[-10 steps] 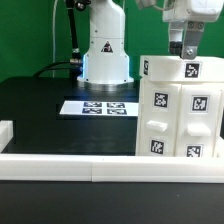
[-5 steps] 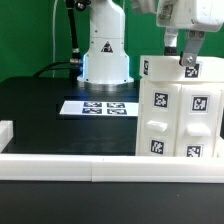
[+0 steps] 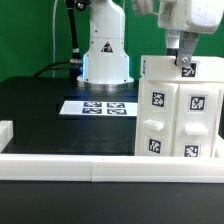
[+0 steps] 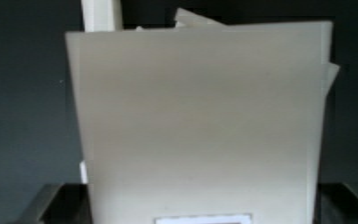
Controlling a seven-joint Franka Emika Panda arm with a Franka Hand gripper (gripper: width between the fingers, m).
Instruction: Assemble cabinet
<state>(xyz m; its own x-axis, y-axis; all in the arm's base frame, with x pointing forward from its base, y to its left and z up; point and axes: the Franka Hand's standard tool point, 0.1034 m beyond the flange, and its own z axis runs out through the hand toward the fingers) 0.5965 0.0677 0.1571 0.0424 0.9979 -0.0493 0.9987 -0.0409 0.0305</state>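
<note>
The gripper (image 3: 184, 55) meets the top of the cabinet (image 3: 178, 110) near the table's (image 3: 40, 110) front rail (image 3: 70, 166), jaws closed on the cabinet.

Arm enters from the top of the exterior view, wrist vertical, at that view's right. Gripper (image 3: 186, 56) points straight down; fingers (image 3: 181, 47) grey.

cabinet (image 3: 180, 110) cut by exterior view's right edge | gripper (image 3: 186, 62) jaws closed on cabinet | wrist view blurred
</note>
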